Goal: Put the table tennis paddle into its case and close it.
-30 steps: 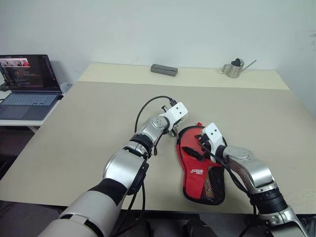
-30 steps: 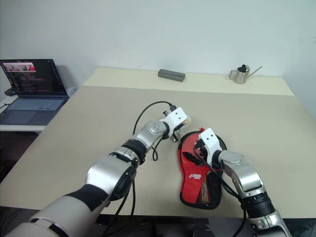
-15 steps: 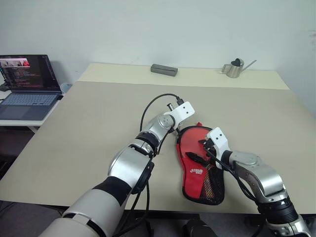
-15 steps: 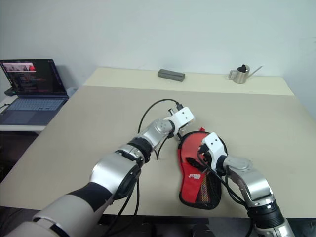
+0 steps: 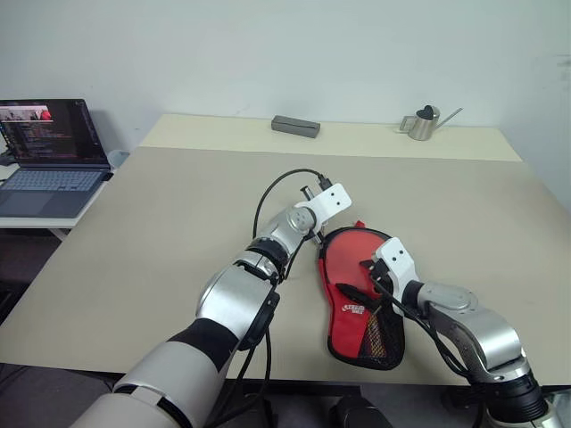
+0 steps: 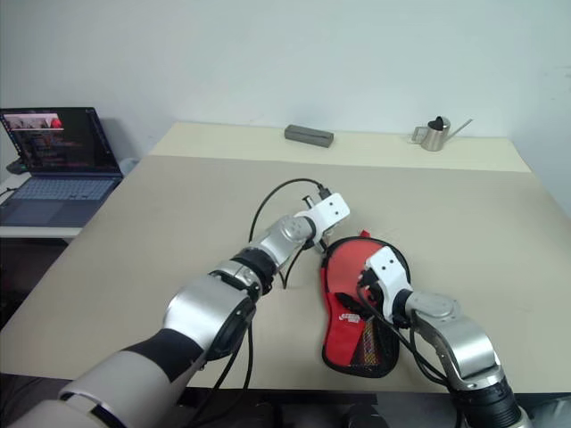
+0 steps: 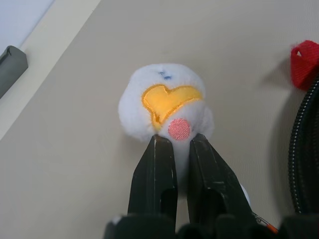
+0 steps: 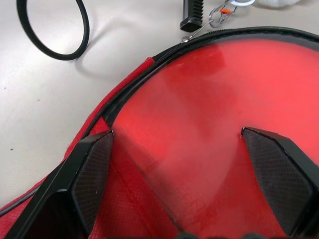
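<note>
Your left gripper (image 7: 175, 149) pinches white-yellow zipper charm (image 7: 164, 107), just above table (image 5: 178, 205). Your right gripper (image 8: 179, 144) spread wide, holding nothing, fingers (image 8: 89, 174) over red case (image 5: 357, 294). Case lies flat near table's front edge. Paddle not seen; can't tell if inside.

Soft, even light from overhead is filling the room, leaving the wide beige table (image 5: 178, 205) bright and nearly glare-free while only faint, diffuse shadows are lying under the arms and beside the red paddle-shaped zip case (image 5: 357, 294). In the right wrist view a pale sheen is spreading across the case's red surface, and the black fingers (image 8: 89, 174) closest to the lens are looking soft. The fluffy white-and-yellow zipper charm (image 7: 164, 107) is showing sharp, casting a weak shadow.
</note>
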{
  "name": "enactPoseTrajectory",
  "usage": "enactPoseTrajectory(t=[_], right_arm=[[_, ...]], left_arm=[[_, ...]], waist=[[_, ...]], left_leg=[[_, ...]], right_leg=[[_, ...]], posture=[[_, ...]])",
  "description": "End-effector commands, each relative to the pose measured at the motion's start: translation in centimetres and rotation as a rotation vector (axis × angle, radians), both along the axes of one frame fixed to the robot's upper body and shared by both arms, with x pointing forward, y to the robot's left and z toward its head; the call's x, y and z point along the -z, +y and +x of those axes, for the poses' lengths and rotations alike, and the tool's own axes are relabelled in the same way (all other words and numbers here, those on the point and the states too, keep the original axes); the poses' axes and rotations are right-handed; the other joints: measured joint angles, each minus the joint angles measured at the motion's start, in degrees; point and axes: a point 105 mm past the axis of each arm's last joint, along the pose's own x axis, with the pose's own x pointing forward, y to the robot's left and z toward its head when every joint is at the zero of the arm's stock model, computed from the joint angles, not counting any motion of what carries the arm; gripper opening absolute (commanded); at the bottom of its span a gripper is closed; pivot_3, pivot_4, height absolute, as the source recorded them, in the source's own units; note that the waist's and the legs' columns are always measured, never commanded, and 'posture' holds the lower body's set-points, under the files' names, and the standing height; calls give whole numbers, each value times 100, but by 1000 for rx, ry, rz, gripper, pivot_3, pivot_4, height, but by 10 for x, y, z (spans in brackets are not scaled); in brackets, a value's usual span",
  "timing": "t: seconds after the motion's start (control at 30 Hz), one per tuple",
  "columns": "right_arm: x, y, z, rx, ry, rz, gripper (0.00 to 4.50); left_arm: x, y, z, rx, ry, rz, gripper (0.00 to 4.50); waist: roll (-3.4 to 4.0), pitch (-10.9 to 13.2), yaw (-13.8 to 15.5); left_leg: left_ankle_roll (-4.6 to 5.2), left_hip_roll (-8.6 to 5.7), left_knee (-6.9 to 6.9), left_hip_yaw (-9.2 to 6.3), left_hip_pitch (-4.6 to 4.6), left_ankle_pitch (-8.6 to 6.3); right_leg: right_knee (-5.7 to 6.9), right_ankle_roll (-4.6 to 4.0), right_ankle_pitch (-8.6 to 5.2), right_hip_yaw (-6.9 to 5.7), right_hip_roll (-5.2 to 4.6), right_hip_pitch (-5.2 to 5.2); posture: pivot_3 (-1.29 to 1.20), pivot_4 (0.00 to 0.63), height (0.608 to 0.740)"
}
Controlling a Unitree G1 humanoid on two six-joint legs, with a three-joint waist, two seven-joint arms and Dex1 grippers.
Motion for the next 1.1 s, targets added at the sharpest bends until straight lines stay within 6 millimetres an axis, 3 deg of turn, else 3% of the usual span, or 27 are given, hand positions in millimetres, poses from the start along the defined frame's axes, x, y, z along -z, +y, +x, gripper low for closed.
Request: enactPoseTrajectory(t=[0.03,0.37,0.6,0.87,1.1], right_arm=[[37,0,-19,0,181,-25,4500],[35,0,-11,2,166,-23,4500],[31,1,1,13,138,-5,4500],[27,-6,15,22,95,5,4500],[17,-18,25,34,55,32,4500]], left_arm=[[-37,-10,8,3,-116,-28,2],[-26,-9,4,19,-74,-49,2],[-24,15,8,-4,-35,-170,2],[-39,53,13,-19,-36,-357,2],[-49,57,9,38,-20,-511,2]], waist=[[0,0,1],[0,0,-13],[1,-1,-40],[2,-1,-43],[2,-1,-51]], left_leg=[[0,0,0,-1,0,0],[0,0,0,0,1,0],[0,2,-3,1,8,0],[0,4,-2,4,8,0],[0,6,-3,3,7,0]], right_leg=[[0,0,0,-1,0,0],[0,0,0,0,0,0],[3,1,1,2,3,1],[2,5,4,3,3,1],[2,4,4,2,4,1]], posture=[[0,150,740],[0,150,740],[0,150,740],[0,150,740],[0,150,740]])
